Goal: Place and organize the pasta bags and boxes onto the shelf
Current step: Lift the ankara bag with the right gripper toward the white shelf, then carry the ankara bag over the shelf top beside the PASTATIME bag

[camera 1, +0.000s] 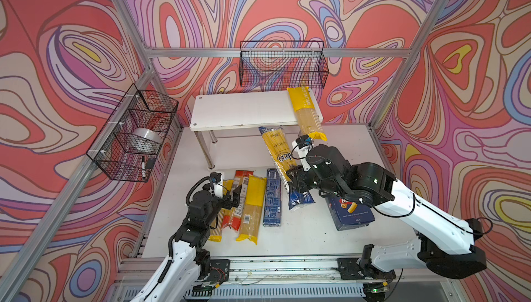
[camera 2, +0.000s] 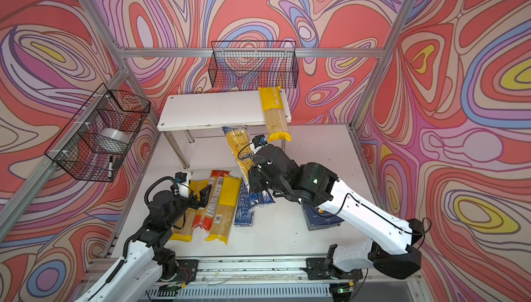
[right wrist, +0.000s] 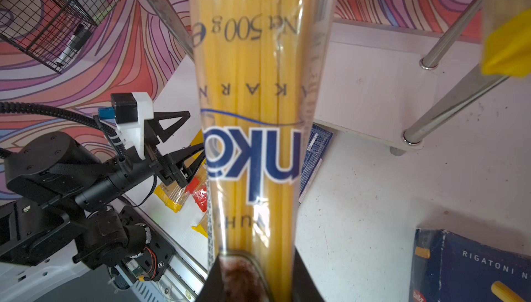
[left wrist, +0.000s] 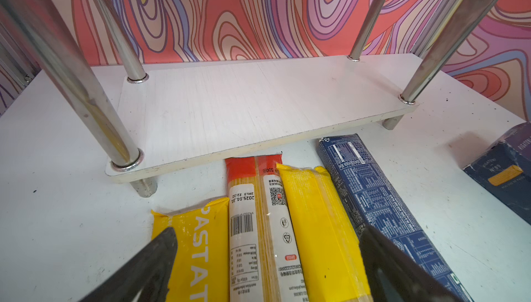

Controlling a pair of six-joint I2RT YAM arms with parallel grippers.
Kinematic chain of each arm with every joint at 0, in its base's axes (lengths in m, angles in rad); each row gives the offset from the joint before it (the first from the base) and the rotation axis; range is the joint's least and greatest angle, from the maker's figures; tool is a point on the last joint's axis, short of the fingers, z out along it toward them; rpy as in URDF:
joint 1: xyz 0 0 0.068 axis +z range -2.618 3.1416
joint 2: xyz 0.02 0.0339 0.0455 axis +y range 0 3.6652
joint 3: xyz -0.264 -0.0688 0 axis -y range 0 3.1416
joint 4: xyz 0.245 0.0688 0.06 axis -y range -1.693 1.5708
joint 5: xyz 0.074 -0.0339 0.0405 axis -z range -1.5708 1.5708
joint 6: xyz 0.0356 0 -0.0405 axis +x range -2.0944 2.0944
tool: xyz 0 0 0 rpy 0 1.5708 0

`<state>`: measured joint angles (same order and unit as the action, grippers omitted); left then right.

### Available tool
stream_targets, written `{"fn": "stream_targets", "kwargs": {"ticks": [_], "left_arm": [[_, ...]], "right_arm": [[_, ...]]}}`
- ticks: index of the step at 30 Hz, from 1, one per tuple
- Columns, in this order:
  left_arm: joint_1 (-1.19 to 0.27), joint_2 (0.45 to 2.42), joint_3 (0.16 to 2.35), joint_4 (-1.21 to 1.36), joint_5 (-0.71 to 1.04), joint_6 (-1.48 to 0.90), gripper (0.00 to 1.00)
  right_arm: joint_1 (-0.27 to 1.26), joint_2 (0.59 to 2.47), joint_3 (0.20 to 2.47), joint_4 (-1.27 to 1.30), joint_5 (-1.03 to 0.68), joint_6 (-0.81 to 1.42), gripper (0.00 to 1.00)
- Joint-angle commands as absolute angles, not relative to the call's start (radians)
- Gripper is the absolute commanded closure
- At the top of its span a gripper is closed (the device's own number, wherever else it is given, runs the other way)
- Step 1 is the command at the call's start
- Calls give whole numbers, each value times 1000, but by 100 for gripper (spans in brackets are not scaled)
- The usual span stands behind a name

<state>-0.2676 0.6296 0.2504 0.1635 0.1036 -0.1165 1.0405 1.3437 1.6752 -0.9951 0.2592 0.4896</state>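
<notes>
My right gripper is shut on the blue-and-gold ankara bag, near its blue end. The bag hangs tilted above the table, its far end at the front edge of the white shelf. In the right wrist view the bag runs out from between the fingers. One yellow bag lies on the top tier, overhanging the front. My left gripper stands open over a yellow bag, a red-ended bag and another yellow bag. Beside them lies the narrow blue box. The rigatoni box lies under my right arm.
A black wire basket hangs on the back wall just above the shelf. Another basket on the left wall holds a tape roll and a marker. The shelf's lower tier sits between chrome legs. Aluminium frame posts border the table.
</notes>
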Motion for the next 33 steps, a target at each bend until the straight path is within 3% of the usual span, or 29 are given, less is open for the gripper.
{"fn": "stream_targets", "kwargs": {"ticks": [1, 9, 24, 33], "left_arm": [[-268, 621, 246, 184, 96, -123, 0], [-268, 620, 245, 184, 95, -123, 0], [-269, 604, 238, 183, 72, -132, 0], [-270, 595, 234, 183, 69, -132, 0]], "right_arm": [[1045, 1358, 1788, -909, 349, 434, 100], [1029, 1471, 1961, -913, 428, 343, 100], [802, 1695, 2277, -980, 238, 290, 100], [725, 1738, 2321, -922, 177, 282, 100]]}}
